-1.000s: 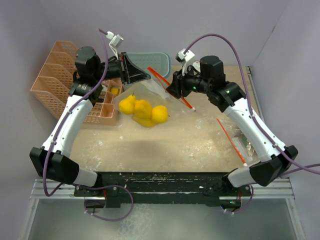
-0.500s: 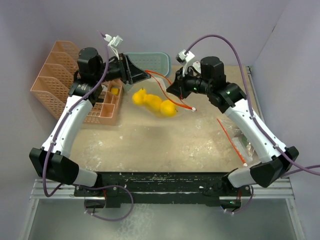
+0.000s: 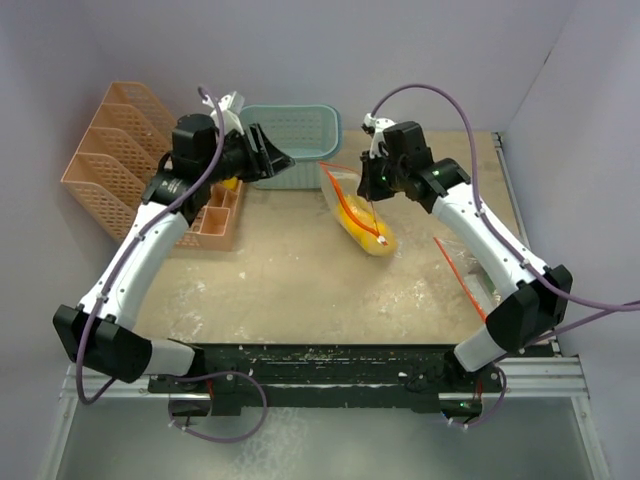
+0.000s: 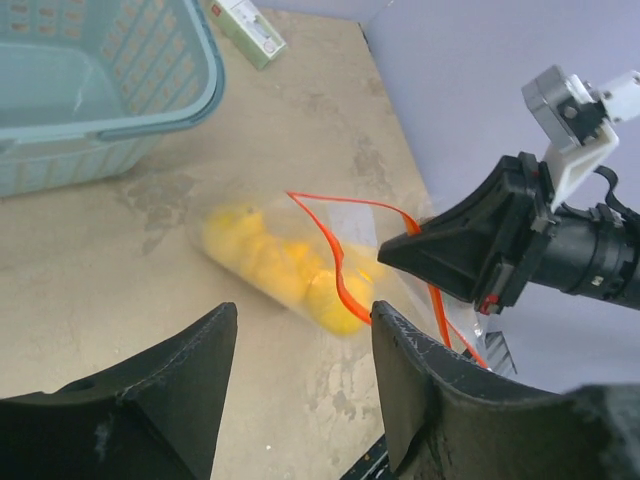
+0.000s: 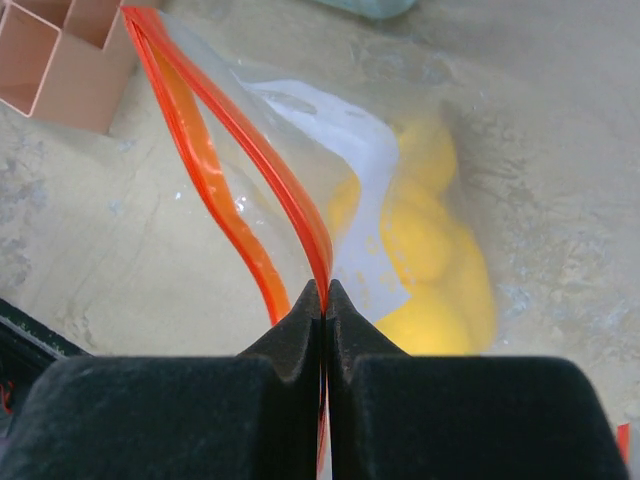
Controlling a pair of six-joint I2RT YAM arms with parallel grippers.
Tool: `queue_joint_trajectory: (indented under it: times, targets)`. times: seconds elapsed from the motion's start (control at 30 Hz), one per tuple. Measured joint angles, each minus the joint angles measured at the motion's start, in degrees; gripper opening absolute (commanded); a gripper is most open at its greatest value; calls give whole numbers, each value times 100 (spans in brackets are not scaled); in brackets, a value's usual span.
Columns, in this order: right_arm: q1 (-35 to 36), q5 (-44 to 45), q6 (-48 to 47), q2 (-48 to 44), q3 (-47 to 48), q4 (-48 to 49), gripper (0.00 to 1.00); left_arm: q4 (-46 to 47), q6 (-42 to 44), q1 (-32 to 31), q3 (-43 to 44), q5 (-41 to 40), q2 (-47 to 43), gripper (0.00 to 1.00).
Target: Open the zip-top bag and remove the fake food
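Sandy-toned surface (image 3: 290, 290) is seen beneath both arms, with a teal basket (image 3: 290, 130) at its far edge. The zip-top bag (image 3: 345, 195) is hung from the right claw (image 5: 325, 300), which is clenched on the orange zip strip partway along one lip of the mouth. The left claw (image 4: 305, 320) is released, nothing is held in it, and it is kept apart from the bag. The fake food (image 3: 375, 240), seen as yellow pieces, is lodged in the low end of the bag; whether that end rests on the surface cannot be told.

Hazards:
- The whole load is carried at one pinch point. The strip may be pulled from the jaws if the bag is swung.
- If both lips are caught together by the left claw, the mouth is not widened.

The pinch and the two parted orange lips are resolved in the right wrist view. The gap between left claw and bag is shown in the top view, and a white-green box (image 4: 245, 25) only in the left wrist view.
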Motion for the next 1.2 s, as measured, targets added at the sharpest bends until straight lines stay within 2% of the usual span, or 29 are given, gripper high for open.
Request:
queue_joint_trajectory:
  times: [0.2,0.37,0.47,0.67,0.77,0.97,1.2]
  targets:
    - [-15,-50,319,61,-487,164,0,164,-330,-835,-487,-634,-201,58]
    - [-11,-144,573,140,-839,374,0,605,-848,-1873,-734,-994,219,52]
    - [-11,-199,686,136,-955,450,0,767,-1119,-2216,-761,-1182,566,48]
    - [-11,-234,835,-85,-1117,614,0,1023,-1495,-2326,-756,-1458,1075,39]
    - [-9,-267,894,-293,-1189,680,0,1102,-1620,-2323,-752,-1526,1259,38]
    - [-31,-199,896,-560,-1220,682,0,1056,-1794,-2293,-752,-1714,1364,51]
    - [-20,-339,942,-671,-1222,741,0,634,-2039,-2299,-623,-2083,1687,54]
